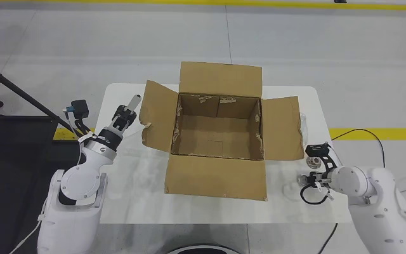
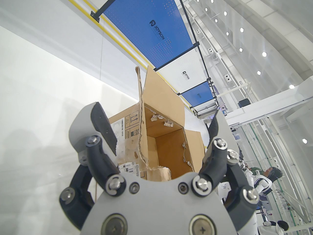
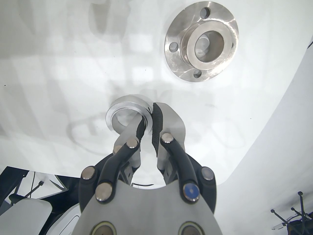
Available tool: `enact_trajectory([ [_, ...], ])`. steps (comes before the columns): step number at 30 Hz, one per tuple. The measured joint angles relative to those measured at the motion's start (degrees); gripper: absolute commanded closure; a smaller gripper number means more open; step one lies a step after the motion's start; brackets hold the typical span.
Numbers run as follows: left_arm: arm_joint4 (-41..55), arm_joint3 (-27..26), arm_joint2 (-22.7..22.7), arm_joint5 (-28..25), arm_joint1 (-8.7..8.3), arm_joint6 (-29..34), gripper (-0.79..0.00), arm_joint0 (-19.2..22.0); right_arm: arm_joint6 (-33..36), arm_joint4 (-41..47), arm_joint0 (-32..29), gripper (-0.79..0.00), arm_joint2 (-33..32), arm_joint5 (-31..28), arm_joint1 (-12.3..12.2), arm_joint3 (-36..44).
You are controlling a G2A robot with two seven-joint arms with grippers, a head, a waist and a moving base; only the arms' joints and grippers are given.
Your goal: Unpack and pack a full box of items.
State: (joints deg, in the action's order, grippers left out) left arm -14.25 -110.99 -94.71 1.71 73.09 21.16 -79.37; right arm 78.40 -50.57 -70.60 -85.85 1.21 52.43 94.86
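Box (image 1: 216,176) sat open mid-surface (image 1: 143,190), four flaps (image 1: 155,114) splayed outward, torn tape scraps (image 2: 160,119) along inner rim. L hand (image 1: 130,109) was just beside box's left flap, aimed at it, fingers (image 2: 101,121) spread wide, nothing held. R hand (image 3: 149,117) was low over surface to right of box, nearly closed: one finger inside small metal ring (image 3: 127,116), other outside, pinching ring wall. Couldn't tell if ring touched surface. Larger metal flange (image 3: 201,41) lay flat near ring, apart from it, also right of box.
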Motion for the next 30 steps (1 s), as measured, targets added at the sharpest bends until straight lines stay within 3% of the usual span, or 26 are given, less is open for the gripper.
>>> enact_trajectory([
  [7, 0.0, 0.0, 0.0, 0.0, 0.0, 0.0, -0.785, 0.0, -0.67, 0.31, -0.67, 0.0, -4.24, 0.15, -0.56, 5.05],
  [15, 0.0, 0.0, 0.0, 0.0, 0.0, 0.0, -0.785, 0.0, -4.7, 0.13, -0.15, 0.0, -13.68, 5.39, -1.14, 20.45],
  [18, 0.0, 0.0, 0.0, 0.0, 0.0, 0.0, -0.785, 0.0, -7.4, 1.95, 1.93, 0.0, -13.75, 5.96, -1.06, 24.66],
  [23, 0.0, 0.0, 0.0, 0.0, 0.0, 0.0, -0.785, 0.0, -10.74, 3.87, 7.9, 0.0, -7.27, 6.2, -0.66, 25.9],
  [30, 0.0, 0.0, 0.0, 0.0, 0.0, 0.0, -0.785, 0.0, -19.26, 4.45, 19.31, 0.0, 11.05, 6.82, 1.59, 19.31],
])
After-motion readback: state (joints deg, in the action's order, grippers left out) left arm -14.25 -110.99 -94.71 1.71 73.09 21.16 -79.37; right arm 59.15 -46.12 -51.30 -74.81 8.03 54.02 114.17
